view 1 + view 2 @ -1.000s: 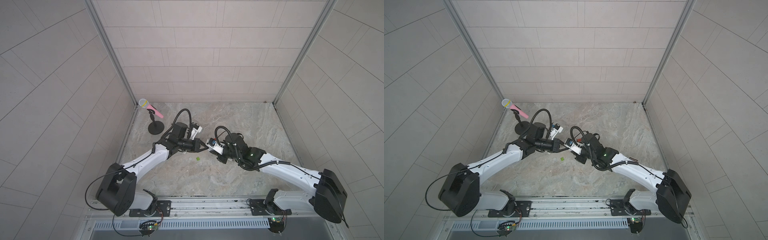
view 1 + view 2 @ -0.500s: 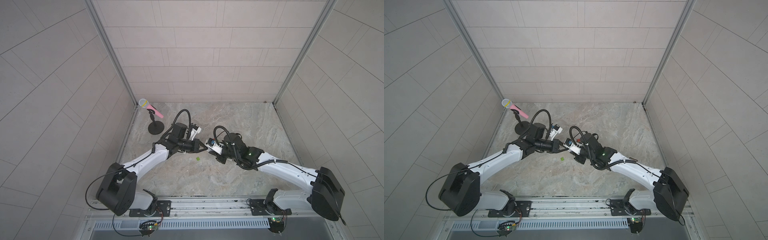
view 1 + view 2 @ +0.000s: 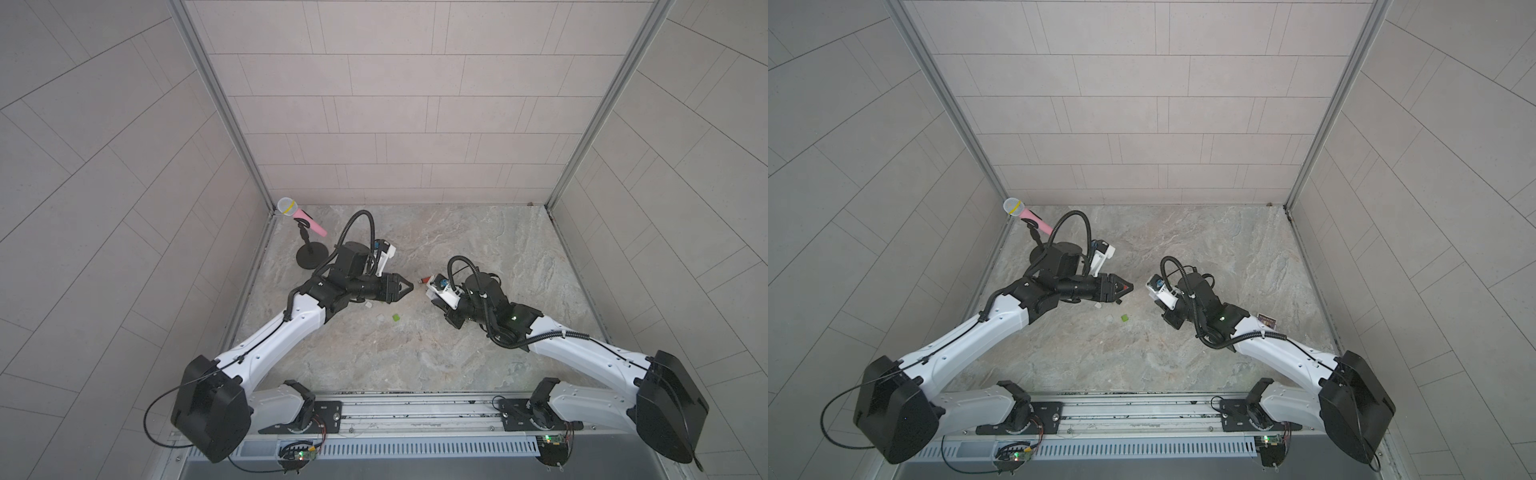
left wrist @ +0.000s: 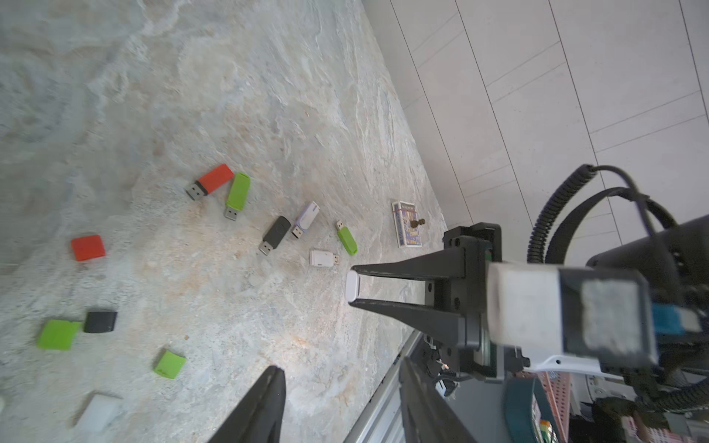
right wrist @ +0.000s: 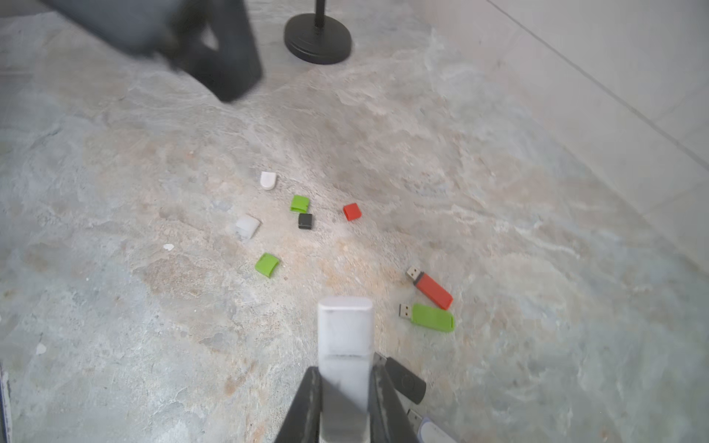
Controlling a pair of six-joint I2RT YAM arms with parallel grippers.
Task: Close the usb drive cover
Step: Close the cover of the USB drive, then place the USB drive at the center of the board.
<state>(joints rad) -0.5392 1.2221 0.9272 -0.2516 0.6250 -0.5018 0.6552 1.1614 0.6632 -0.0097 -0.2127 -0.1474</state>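
1. The right gripper (image 4: 353, 285) pinches a white USB drive (image 4: 352, 284) between its two dark fingers, which press on the drive's narrow edges. The drive is held in the air above the marble-patterned table (image 4: 268, 96).
2. In the right wrist view, the drive sticks out past the fingertips. Its outer end is a smooth, rounded white cover (image 5: 345, 310) with no metal plug showing. A seam crosses the body close to the fingertips.
3. The left gripper (image 4: 339, 364) is spread, with nothing between its fingers. It points toward the covered end of the held drive but is apart from it, not touching.
4. Six other drives lie on the table, each with its metal plug bare:
   - a red drive (image 4: 210, 181)
   - a large green drive (image 4: 238, 193)
   - a dark grey drive (image 4: 275, 234)
   - a lavender-and-white drive (image 4: 306, 218)
   - a small green drive (image 4: 347, 241)
   - a small white drive (image 4: 320, 257)
5. Six loose covers lie in a cluster apart from those drives:
   - a rounded white cover (image 5: 267, 180)
   - a frosted white cover (image 5: 247, 226)
   - a green cover (image 5: 299, 203), just beside a black cover (image 5: 305, 221)
   - a second green cover (image 5: 267, 264)
   - a red cover (image 5: 352, 211)
6. One playing-card box (image 4: 406, 224) lies near the small green drive. One black microphone stand (image 3: 311, 259) stands at a far corner of the table.
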